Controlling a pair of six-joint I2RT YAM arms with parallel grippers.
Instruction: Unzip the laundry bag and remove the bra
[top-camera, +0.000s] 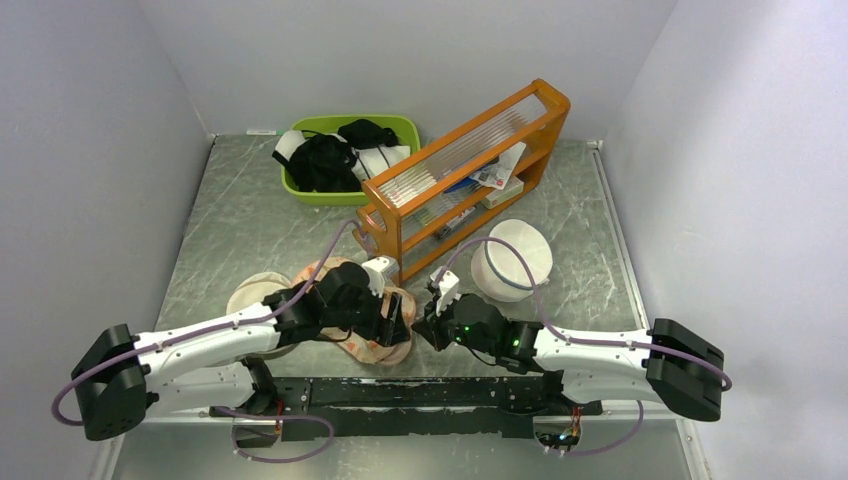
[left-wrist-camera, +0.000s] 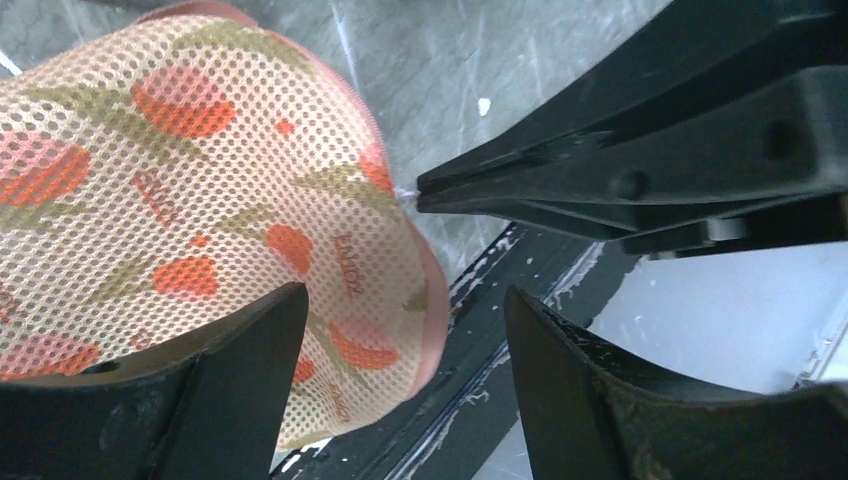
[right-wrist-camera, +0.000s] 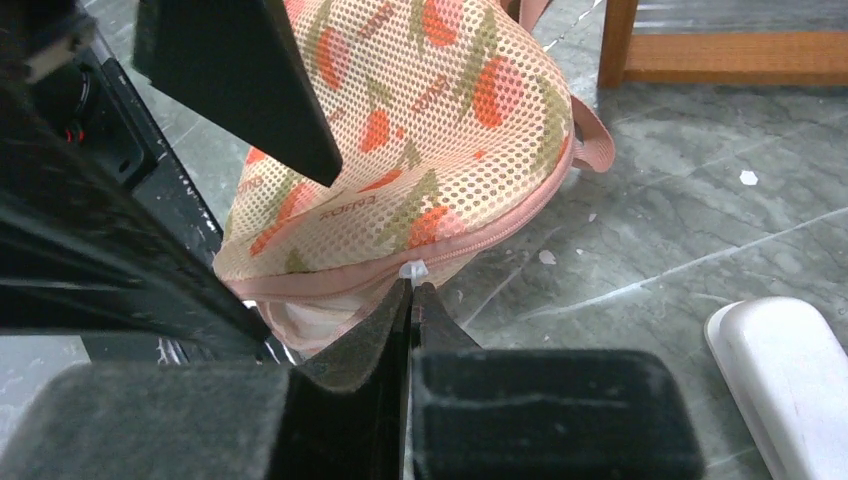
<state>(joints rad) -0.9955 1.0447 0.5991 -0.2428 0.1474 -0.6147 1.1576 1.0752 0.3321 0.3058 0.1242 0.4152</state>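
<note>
Right gripper (right-wrist-camera: 410, 290) pinches tight on a tiny white tab (right-wrist-camera: 412, 269) at the pink rim of the laundry bag (right-wrist-camera: 420, 130). Left gripper (left-wrist-camera: 402, 295) gapes wide over its edge, holding nothing. Bag lies near the front edge of the grey marbled table (top-camera: 600, 270), pale walls (top-camera: 100, 150) around.

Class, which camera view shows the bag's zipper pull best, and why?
Right wrist: the white pull is pinched in the tips of the shut right gripper, on the bag's pink zipper. The left wrist shows only a white speck of it at those tips. The top view hides it between the arms.
</note>
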